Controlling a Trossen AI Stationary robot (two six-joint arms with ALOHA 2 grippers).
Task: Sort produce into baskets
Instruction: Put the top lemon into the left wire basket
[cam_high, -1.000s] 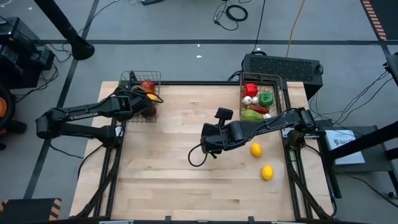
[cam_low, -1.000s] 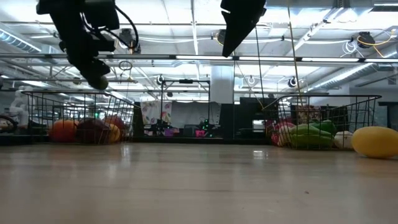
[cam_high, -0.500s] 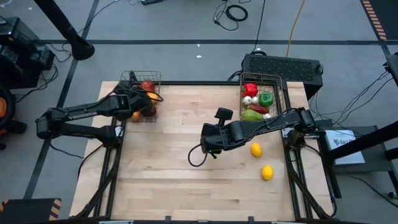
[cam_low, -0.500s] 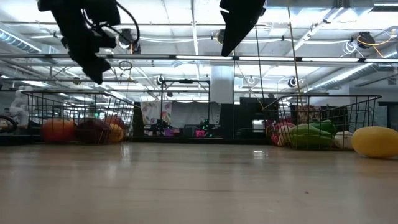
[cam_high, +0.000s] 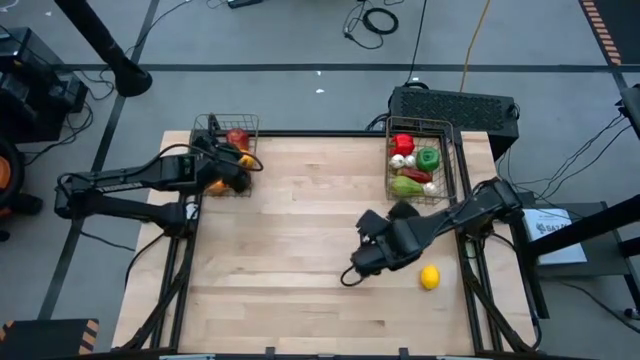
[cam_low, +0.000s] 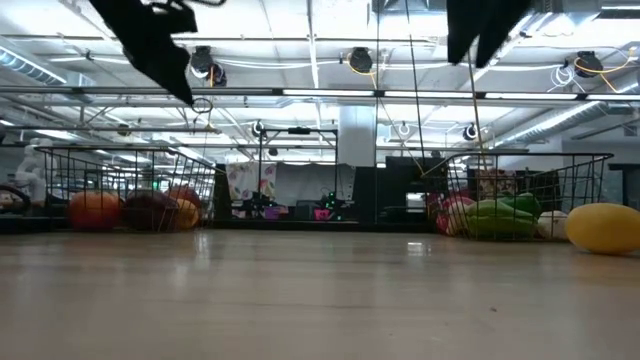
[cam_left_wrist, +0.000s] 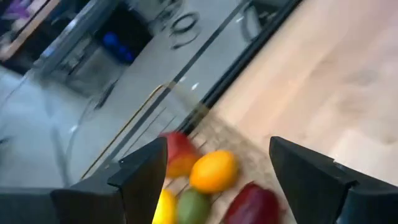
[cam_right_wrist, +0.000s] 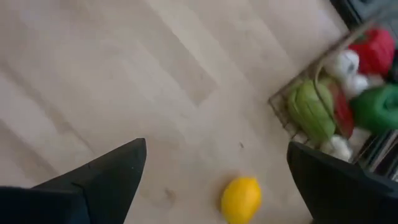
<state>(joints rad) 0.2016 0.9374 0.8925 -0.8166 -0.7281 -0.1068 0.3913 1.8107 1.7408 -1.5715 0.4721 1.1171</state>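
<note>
The left wire basket (cam_high: 214, 124) at the table's far left holds a red apple (cam_left_wrist: 180, 152), an orange (cam_left_wrist: 213, 171), a lemon (cam_left_wrist: 163, 208) and other pieces. The right basket (cam_high: 449, 150) at the far right holds a red pepper (cam_high: 403, 144), garlic (cam_high: 398, 160) and green pieces (cam_high: 428, 158). One lemon (cam_high: 429, 277) lies on the table near the right edge. Another lemon (cam_right_wrist: 241, 199) shows in the right wrist view. My left gripper (cam_left_wrist: 219, 144) is open and empty above the left basket. My right gripper (cam_high: 362, 262) is open and empty above the table, left of the lemon.
A black box (cam_high: 455, 105) stands behind the right basket. Bare wood lies across the table's middle and near left (cam_high: 260, 270). In the low view the lemon (cam_low: 603, 227) lies in front of the right basket (cam_low: 530, 190).
My right gripper has swung from the table's middle toward the near edge and the right, and its arm now covers the lemon that lay closer to the basket. My left gripper has risen above the left basket.
</note>
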